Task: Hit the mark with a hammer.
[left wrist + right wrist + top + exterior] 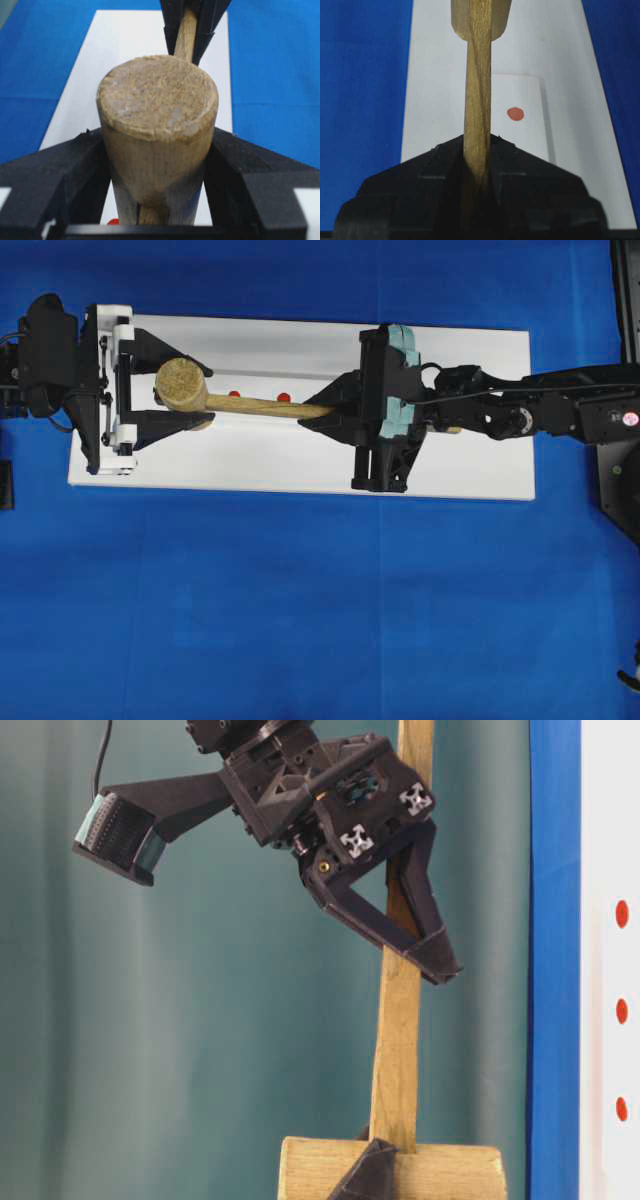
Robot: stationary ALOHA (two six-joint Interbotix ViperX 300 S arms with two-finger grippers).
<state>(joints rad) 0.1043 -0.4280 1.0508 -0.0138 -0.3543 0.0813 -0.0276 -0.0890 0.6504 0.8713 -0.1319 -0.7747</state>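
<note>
A blue cloth (300, 620) covers the table, and a white board (480, 460) lies across its upper part. Above the board the hammer (250, 405) is held level between both arms. The right gripper (335, 412) is clamped tight on the handle. The left gripper (185, 390) has its fingers (60, 175) pressed against both sides of the head. Small red dots (284, 397) sit on the board just beside the handle; how high the hammer hangs over them is hard to judge.
</note>
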